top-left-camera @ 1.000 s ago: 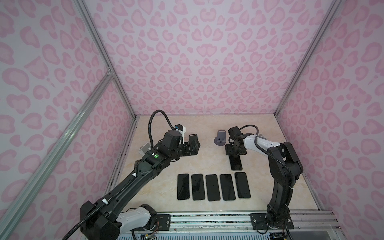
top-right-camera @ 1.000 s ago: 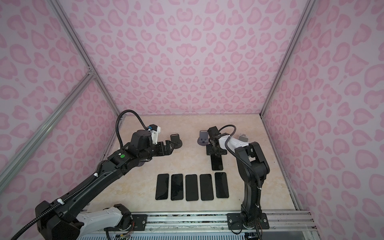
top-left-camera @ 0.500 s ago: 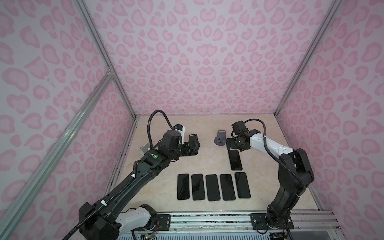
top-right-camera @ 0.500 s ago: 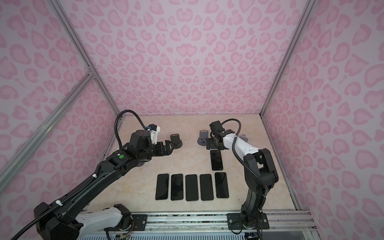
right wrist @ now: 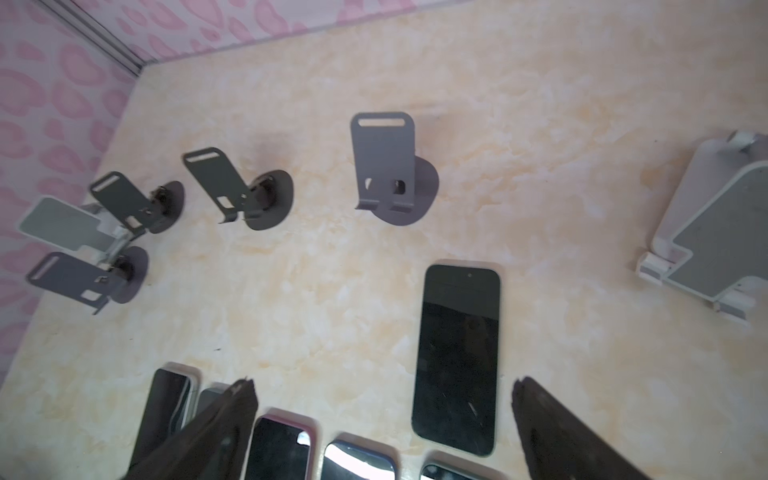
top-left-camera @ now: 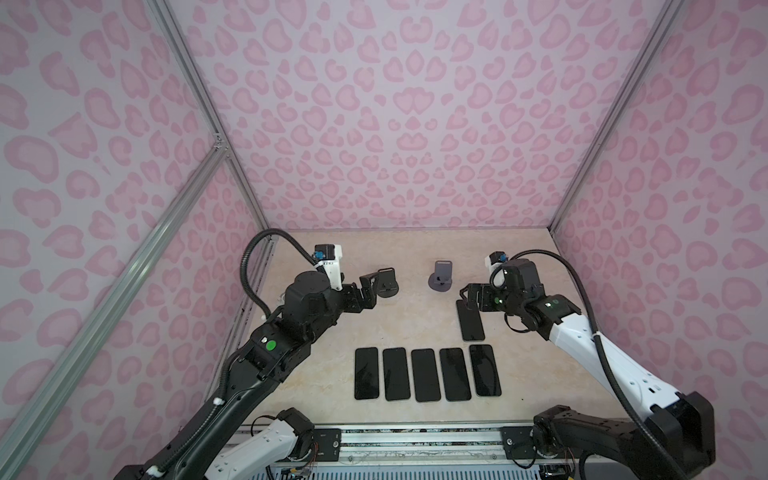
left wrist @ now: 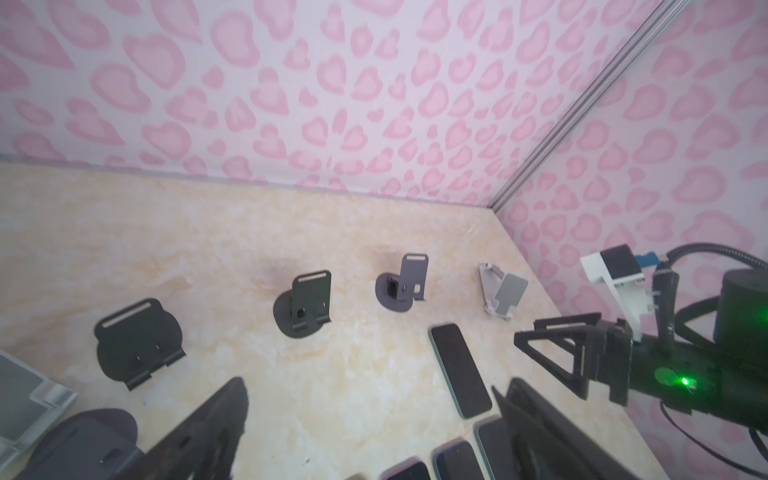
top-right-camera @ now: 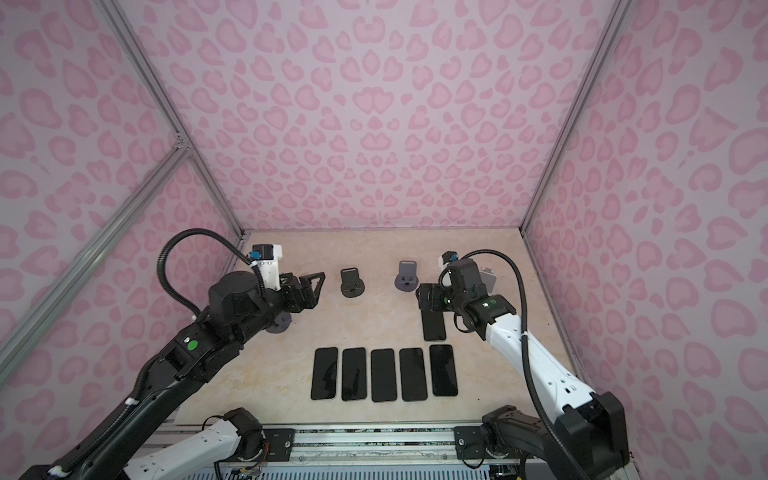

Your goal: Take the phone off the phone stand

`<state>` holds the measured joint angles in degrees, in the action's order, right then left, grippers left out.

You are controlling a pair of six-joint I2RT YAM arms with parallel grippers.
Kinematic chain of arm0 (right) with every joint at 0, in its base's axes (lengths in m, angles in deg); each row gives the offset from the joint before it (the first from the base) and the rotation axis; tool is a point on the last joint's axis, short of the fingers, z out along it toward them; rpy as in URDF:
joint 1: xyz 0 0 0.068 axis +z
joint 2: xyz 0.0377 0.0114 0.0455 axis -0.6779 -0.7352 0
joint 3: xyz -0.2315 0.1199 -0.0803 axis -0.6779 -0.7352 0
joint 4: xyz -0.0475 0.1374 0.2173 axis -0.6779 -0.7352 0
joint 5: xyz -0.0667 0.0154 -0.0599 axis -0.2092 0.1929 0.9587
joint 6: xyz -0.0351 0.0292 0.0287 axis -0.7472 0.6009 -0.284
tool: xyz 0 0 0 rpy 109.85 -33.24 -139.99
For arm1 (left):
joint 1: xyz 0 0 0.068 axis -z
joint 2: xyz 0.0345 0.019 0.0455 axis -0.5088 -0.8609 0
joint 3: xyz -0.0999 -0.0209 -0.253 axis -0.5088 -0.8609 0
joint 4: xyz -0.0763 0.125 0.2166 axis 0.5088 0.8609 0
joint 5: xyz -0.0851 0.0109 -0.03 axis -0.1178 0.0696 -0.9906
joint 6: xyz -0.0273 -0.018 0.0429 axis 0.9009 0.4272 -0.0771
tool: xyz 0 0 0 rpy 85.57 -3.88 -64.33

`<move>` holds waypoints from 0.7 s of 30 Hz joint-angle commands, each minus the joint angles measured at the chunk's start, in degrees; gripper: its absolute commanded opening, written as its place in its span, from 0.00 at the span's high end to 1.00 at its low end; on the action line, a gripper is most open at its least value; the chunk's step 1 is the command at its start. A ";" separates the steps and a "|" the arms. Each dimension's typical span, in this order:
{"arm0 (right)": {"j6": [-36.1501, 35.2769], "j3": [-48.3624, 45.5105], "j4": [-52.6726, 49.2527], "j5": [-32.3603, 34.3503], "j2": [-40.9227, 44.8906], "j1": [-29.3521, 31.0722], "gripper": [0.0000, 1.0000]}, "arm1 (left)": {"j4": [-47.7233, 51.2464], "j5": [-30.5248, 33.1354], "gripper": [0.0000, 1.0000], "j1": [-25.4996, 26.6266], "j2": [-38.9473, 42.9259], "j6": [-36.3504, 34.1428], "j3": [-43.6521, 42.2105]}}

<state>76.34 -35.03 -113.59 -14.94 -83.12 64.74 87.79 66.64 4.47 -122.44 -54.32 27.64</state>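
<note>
Top views: the beige tabletop (top-left-camera: 415, 320) is walled in pink pattern along its left, far and right edges. A metal rail (top-left-camera: 415, 436) runs along the near edge. The left arm (top-left-camera: 266, 357) enters at the near left corner and reaches diagonally inward over the table. The right arm (top-left-camera: 582, 345) enters at the near right corner.

A row of five phones (top-left-camera: 426, 374) lies flat, side by side, parallel to the near edge at mid-width. A strip of bare tabletop separates the row from the rail.

The left claw (top-right-camera: 313, 289) is released, jaws wide, nothing between them. It sits near a black stand (top-right-camera: 352, 283), and a gap shows between the two in a top view. The right claw (top-left-camera: 465, 298) is also released, positioned over the far end of the phone (top-left-camera: 473, 326).

The phone lies flat, screen up, on the tabletop, just beyond the right end of the row and not touching it. It is apart from the grey phone stand (top-left-camera: 440, 276), which stands nearer the far edge. Bare tabletop runs along the far edge behind the stands and fills the centre between the two claws.

Right wrist view: the phone lies between the spread fingers (right wrist: 220, 428), with margin on both sides. A white stand (right wrist: 706, 232) sits toward the right edge. A cluster of stands (right wrist: 120, 199) sits toward the left edge.
</note>
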 commanded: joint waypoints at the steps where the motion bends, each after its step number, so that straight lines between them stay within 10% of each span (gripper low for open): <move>1: 0.22 -1.85 3.23 4.20 5.80 3.35 0.02 | -0.51 7.57 0.02 0.11 5.54 -1.12 -0.77; 8: 5.85 -19.94 14.98 40.31 18.63 9.08 0.02 | -0.19 30.22 0.02 0.11 18.33 7.40 -14.11; 14: -14.81 -40.72 50.17 33.65 31.68 8.67 0.02 | -21.67 36.07 0.02 -0.22 26.73 -0.87 -35.85; 21: -12.67 -41.01 48.70 27.37 29.82 3.20 0.02 | -54.51 34.54 0.02 -4.60 22.82 -18.65 -56.09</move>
<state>64.01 -75.40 -69.55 15.83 -52.56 69.03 54.31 100.00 1.62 -97.92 -64.25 -24.69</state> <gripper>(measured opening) 0.981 0.978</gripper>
